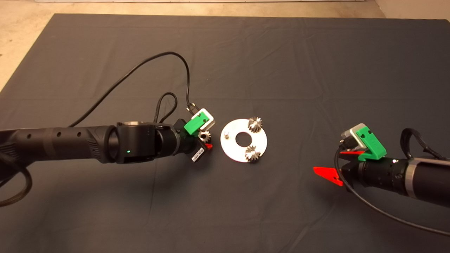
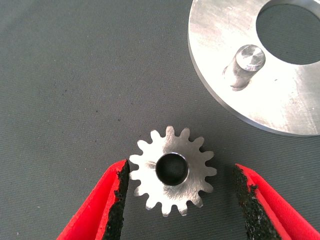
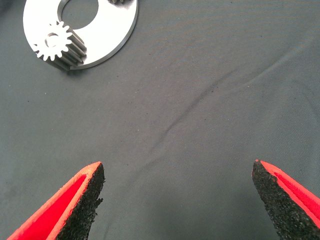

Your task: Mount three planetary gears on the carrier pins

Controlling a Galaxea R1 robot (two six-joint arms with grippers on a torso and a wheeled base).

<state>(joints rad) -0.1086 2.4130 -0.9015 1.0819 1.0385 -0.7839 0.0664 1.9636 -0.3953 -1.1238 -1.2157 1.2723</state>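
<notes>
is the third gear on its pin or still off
Off: the third gear lies flat on the mat beside the disc; its pin stands bare.

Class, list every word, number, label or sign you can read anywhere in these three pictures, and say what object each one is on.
No text can be read.
White sticker on the left gripper: barcode-like lines, too small to read.
Silver disc, its bare pin, the gears, e.g. the one between the left fingers, and the right gripper: no markings visible.
</notes>
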